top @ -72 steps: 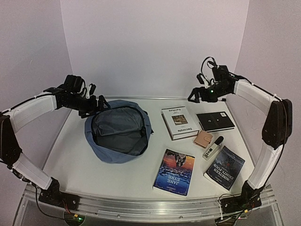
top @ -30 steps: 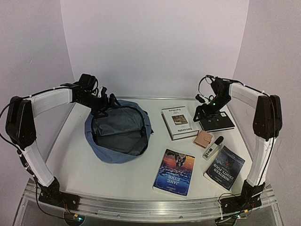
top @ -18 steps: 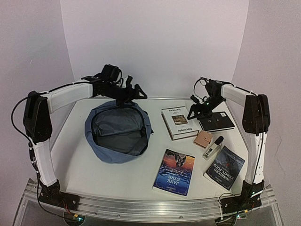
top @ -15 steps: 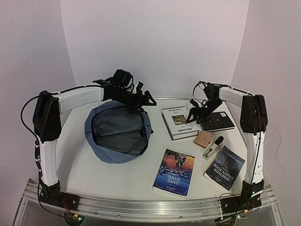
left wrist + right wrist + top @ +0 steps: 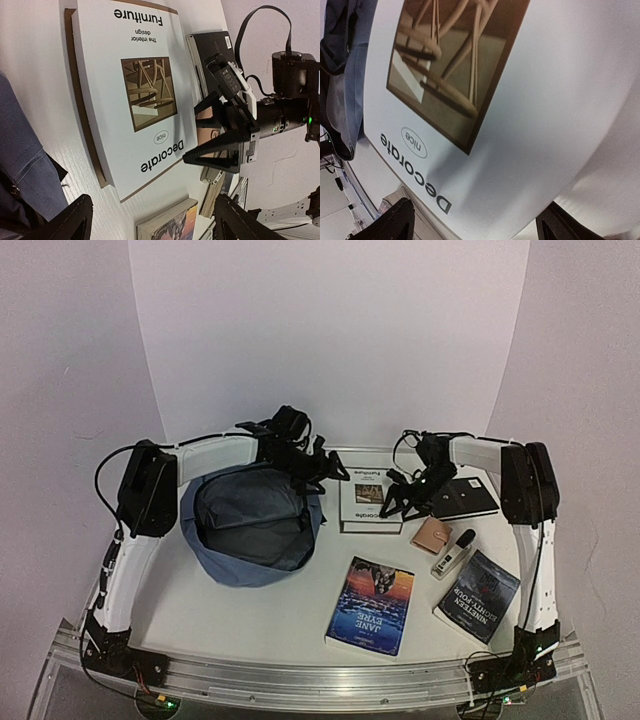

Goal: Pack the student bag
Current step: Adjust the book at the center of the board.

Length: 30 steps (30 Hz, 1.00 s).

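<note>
Picking up the white book (image 5: 368,502) was judged the step in hand: the left gripper (image 5: 330,470) and the right gripper (image 5: 395,508) were seen at its sides, both spread wide and empty. The student bag (image 5: 245,565) lay open beside it. Next, closing on its edges was needed.

Left end effector (image 5: 338,472) and right end effector (image 5: 395,510) converged on the white book (image 5: 368,504) (now turned).

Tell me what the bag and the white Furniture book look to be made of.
The bag: soft woven fabric, matte slate blue with a grey lining. It slumps and creases rather than holding a shape. The book: smooth white card or coated paper cover, probably with a slight sheen. A brown, board-like edge shows along its side.
</note>
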### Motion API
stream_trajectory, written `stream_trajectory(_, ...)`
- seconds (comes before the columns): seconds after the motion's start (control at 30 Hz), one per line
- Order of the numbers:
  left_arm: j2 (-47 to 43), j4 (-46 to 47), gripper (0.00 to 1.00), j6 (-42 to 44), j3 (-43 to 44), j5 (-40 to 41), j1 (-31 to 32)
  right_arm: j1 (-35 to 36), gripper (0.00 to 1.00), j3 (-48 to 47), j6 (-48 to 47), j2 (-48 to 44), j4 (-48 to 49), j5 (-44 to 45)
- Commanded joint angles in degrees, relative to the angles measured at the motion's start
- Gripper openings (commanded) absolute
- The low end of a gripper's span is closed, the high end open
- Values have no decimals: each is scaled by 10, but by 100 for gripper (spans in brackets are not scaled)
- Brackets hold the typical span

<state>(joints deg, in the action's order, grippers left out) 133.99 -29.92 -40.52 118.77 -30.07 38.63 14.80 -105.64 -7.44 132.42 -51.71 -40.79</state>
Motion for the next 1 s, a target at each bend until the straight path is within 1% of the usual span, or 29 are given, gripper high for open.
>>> stream_trajectory(0.0, 36, -33, 82, -14, 58, -4, 3, 2, 83, 15, 9, -45, 13, -19)
stream_trajectory(0.13, 62, -40, 79, -29, 77, 6, 3, 2, 83, 23, 13, -47, 22, -12)
stream_trajectory(0.27, 84, -47, 72, -37, 86, 10, 3, 2, 82, 25, 22, -38, 32, -21)
stream_trajectory(0.37, 92, -31, 66, -48, 77, -3, 3, 2, 82, 20, 30, -29, 35, -36)
stream_trajectory(0.6, 105, 15, 56, -74, 68, -34, 3, 9, 82, 6, 44, -10, 37, -68)
stream_trajectory(0.77, 107, 34, 40, -81, 68, -54, 3, 12, 82, -8, 53, -1, 38, -86)
stream_trajectory(0.87, 99, 45, 35, -82, 60, -59, 3, 12, 82, -15, 58, 2, 39, -91)
stream_trajectory(0.97, 89, 53, 28, -79, 54, -64, 3, 11, 82, -17, 63, -1, 40, -97)
